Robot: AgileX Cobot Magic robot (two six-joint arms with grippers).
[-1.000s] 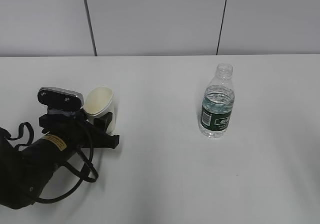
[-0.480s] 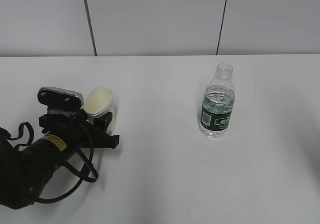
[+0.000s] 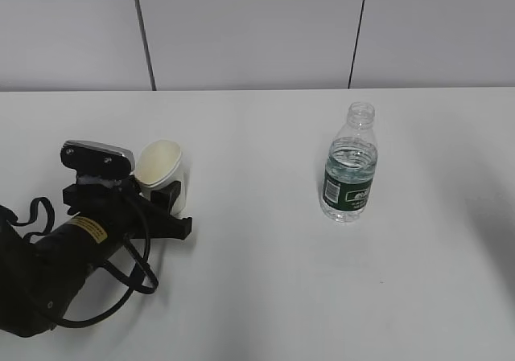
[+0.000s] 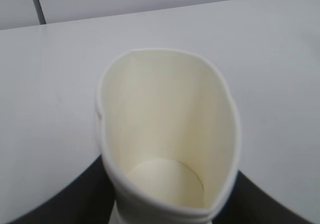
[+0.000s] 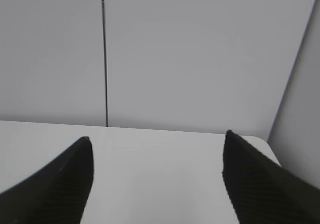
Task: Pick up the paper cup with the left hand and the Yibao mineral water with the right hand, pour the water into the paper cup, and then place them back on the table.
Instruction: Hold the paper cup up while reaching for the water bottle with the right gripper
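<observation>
Gripping the cup (image 3: 161, 170) at lower left, the left hand (image 3: 165, 204) squeezes its rim oval. Bottle (image 3: 349, 166) stands right of centre on the table (image 3: 257, 281). Right hand (image 5: 157, 179) gapes wide, holding nothing.

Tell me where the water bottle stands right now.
In the exterior view the Yibao mineral water stands upright on the table, right of centre, well apart from the paper cup at left.

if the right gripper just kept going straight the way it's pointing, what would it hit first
Nothing close, it seems. In the right wrist view the right gripper stands open over bare table, with only the grey wall panels ahead. The bottle and cup aren't in its line, though depth is hard to judge.
</observation>
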